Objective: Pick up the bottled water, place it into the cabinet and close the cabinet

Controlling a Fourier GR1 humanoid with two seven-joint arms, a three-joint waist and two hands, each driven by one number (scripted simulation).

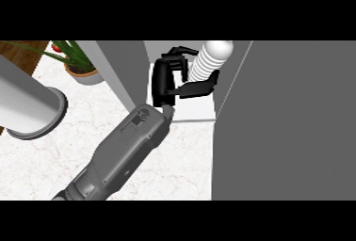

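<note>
The bottled water (211, 59) is white and ribbed, with a rounded top, and leans to the right inside the open cabinet (196, 112) in my left hand's grasp. My left hand (165, 81) reaches into the cabinet from the lower left. Its fingers curl beside the bottle's left side and its thumb (200, 88) lies across the bottle's lower end, hiding the base. The cabinet door (292, 122) stands open as a large grey panel at the right. My right hand does not show.
The cabinet's grey left wall (124, 70) rises just left of my wrist. A potted plant (83, 73) stands at the back left. A large grey cylinder (28, 106) lies on the marble counter (76, 141) at the left.
</note>
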